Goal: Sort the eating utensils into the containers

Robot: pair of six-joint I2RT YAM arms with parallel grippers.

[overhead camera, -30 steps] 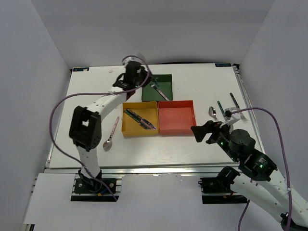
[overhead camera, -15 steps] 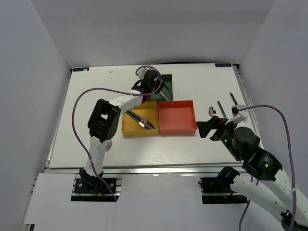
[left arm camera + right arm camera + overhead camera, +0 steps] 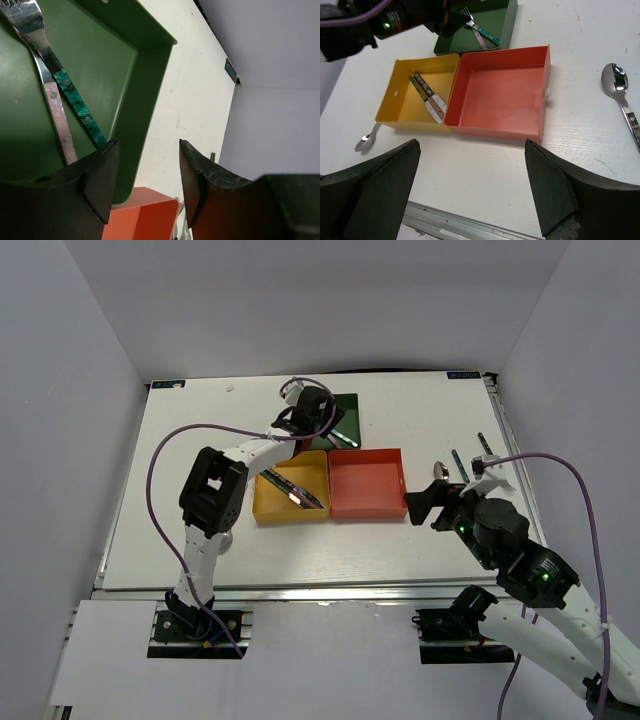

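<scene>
Your matte black left fingers (image 3: pixel 100 185) stand parted and empty over the smooth green tray (image 3: pixel 150 65) holding two steel forks (image 3: pixel 75 106). Your right fingers (image 3: pixel 555 195), also spread empty, hang above the white desk (image 3: pixel 485 170).

Bright even light, soft shadows, sharp focus, slight utensil glare.
</scene>
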